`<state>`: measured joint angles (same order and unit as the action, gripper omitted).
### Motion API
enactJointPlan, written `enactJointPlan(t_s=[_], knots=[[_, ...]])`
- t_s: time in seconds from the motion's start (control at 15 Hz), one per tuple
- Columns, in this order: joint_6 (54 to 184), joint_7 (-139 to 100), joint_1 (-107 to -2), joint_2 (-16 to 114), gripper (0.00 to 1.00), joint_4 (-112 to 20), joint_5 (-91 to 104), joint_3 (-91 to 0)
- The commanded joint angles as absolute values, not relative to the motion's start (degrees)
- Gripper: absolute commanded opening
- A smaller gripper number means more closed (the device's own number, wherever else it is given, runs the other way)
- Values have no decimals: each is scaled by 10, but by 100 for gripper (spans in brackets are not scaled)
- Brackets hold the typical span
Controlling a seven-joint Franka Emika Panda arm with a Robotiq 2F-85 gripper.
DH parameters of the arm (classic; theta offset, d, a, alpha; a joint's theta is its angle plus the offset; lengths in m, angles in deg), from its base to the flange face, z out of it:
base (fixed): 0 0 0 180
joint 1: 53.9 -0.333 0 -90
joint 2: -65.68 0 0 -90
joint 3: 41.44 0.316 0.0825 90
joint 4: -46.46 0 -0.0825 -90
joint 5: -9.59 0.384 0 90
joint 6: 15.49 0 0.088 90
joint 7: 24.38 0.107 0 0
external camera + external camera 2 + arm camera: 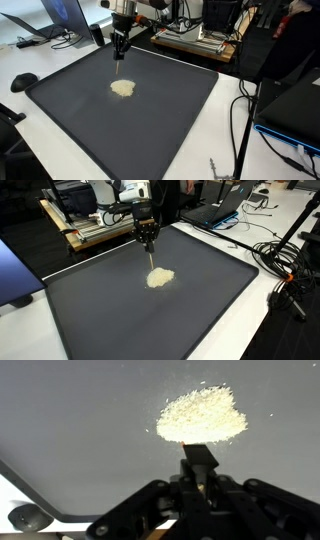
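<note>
Grain pile (160,277): hovering just behind it over dark mat (200,310), slim tool (150,252) clamped in closed gripper (148,236); likely pre-contact, next needing tip lowered beside grains.

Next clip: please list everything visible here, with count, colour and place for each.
mat: one, dark grey, covering most of the table
table: one, white, under the mat
pile of grains: one, pale yellow, near the mat's middle
rounded object: one, black, on the table by a mat corner
laptops: two, open, one with a blue screen, beyond the mat
cables: several, black, on the table beside the mat
wooden frame: one, light wood, behind the mat
thin tool: one, light wood-coloured, pointing down beside the pile
arm: one, white, above the mat's far edge
hand: one, black, shut on the thin tool
</note>
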<state>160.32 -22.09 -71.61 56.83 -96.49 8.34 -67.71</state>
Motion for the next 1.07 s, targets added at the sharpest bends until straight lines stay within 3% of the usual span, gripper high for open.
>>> enactJointPlan(t_s=[0.0, 0.4, 0.47, 0.67, 1.0], knots=[[1534, -93, -838, 561, 3, -902, -69, -795], [1364, -7, -925, 583, 3, -836, -176, -797], [1336, 16, -849, 586, 3, -823, -210, -706], [1270, 41, -792, 570, 3, -795, -247, -600], [1181, 29, -723, 536, 3, -754, -258, -481]])
